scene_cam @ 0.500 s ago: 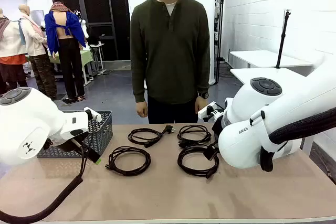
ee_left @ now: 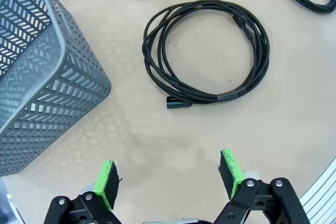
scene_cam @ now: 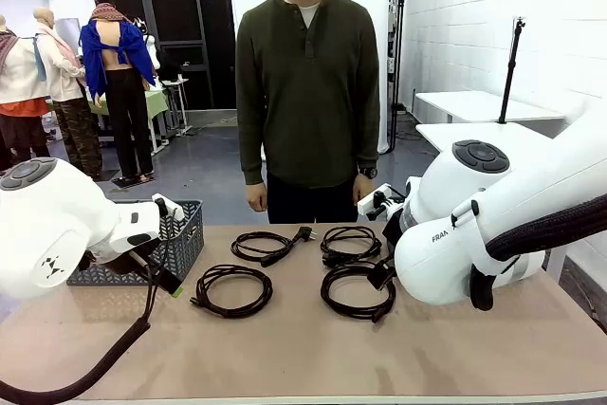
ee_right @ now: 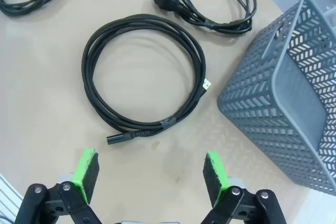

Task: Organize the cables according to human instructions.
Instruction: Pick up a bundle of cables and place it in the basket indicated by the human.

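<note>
Hovering released like the right fingers [ee_right: 214, 174], the left fingers [ee_left: 106, 182] faced a light, floppy coiled black power cord [ee_left: 233, 96] just ahead; its taped stretch seemed the safest hold.

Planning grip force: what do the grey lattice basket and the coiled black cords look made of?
Grey lattice basket: likely moulded plastic, matte; uniform herringbone cut-outs and a rounded rim. Coiled black cords: probably rubbery or PVC sheathing, faintly glossy; they lie in smooth loops, one bound with tape.
</note>
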`<state>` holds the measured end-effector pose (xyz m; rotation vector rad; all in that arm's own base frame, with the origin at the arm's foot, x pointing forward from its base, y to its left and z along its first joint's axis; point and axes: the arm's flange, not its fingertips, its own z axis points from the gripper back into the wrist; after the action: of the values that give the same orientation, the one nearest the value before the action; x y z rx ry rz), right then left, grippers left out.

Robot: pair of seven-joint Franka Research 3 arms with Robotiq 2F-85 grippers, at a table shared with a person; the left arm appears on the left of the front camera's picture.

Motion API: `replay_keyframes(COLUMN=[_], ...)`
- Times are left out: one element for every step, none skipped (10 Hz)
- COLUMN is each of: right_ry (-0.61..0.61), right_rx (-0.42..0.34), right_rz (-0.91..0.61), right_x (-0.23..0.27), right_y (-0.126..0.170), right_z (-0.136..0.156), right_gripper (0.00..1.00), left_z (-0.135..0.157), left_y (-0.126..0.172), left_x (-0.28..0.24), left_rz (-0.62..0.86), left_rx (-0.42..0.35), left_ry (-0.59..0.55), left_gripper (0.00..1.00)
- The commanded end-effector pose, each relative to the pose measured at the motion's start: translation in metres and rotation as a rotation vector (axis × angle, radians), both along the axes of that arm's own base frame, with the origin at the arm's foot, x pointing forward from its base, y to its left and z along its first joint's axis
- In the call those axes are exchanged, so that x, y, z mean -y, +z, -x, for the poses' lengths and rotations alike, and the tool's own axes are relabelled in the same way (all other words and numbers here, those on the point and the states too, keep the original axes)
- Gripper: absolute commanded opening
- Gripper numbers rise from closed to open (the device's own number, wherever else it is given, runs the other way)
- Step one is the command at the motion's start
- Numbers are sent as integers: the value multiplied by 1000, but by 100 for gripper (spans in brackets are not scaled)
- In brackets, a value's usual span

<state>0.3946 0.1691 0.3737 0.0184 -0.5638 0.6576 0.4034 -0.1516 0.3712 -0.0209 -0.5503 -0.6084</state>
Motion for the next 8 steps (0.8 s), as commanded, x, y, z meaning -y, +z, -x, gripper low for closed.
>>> replay_keyframes(right_ry=[-1, -1, -1, -1, -1, -1, 0, 13], right_rx=[0, 0, 0, 0, 0, 0, 0, -19], right_rz=[-1, -1, -1, -1, -1, -1, 0, 2], right_x=[0, 0, 0, 0, 0, 0, 0, 1], right_y=[0, 0, 0, 0, 0, 0, 0, 7], right_z=[0, 0, 0, 0, 0, 0, 0, 2], right_gripper=[100, 100, 100, 100, 100, 100, 100, 100], left_z=[0, 0, 0, 0, 0, 0, 0, 3], left_y=[0, 0, 0, 0, 0, 0, 0, 11], left_x=[-1, -1, -1, -1, -1, -1, 0, 4], left_rz=[1, 1, 1, 1, 1, 1, 0, -28], left_rx=[0, 0, 0, 0, 0, 0, 0, 26], left_ry=[2, 2, 2, 2, 2, 2, 0, -22], left_gripper=[100, 100, 100, 100, 100, 100, 100, 100])
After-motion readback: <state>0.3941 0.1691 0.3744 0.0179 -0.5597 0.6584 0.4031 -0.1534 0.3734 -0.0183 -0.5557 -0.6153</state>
